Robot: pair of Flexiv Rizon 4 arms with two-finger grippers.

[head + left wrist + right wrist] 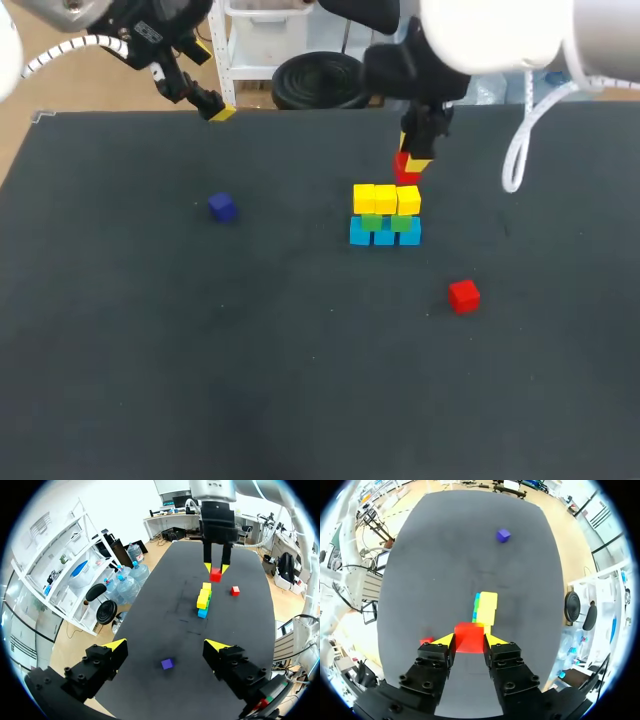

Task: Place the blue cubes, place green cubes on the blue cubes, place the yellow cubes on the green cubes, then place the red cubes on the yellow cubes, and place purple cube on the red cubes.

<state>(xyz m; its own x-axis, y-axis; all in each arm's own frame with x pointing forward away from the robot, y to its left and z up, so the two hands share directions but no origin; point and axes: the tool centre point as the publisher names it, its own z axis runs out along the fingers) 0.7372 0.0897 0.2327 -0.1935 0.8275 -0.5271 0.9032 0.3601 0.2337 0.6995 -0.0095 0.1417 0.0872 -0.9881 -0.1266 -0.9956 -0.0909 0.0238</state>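
While the right gripper [415,160] pinches one red cube [469,637] between its yellow tips (both fingers press its sides, plain in the right wrist view), three layers of the build are already up near the middle of the table [150,350]. The blue cubes [385,236] sit at the bottom, the green cubes [386,222] on them, and the yellow cubes [386,198] form the top row. The green row is partly hidden between its neighbours, so the exact count there can't be made out.

The held cube hangs by the right end of the yellow row, just above or behind it. Whether it touches the yellow top is unclear from the head view. It is prob. not seated yet, since the fingers clamp it.

The left gripper [167,644] hangs over the far left edge of the table, well apart from the build, with its fingers spread wide and nothing between them.

Done so far, by the look of it: blue, green and yellow layers. Left to do: the red layer, i.e. setting down the held cube and then fetching the 2nd red cube [463,296], which lies loose on the table near the build's right side. After that comes the purple cube [222,207], which rests alone well to the left and goes on top of the reds. Roughly three-fifths of the layers are placed.
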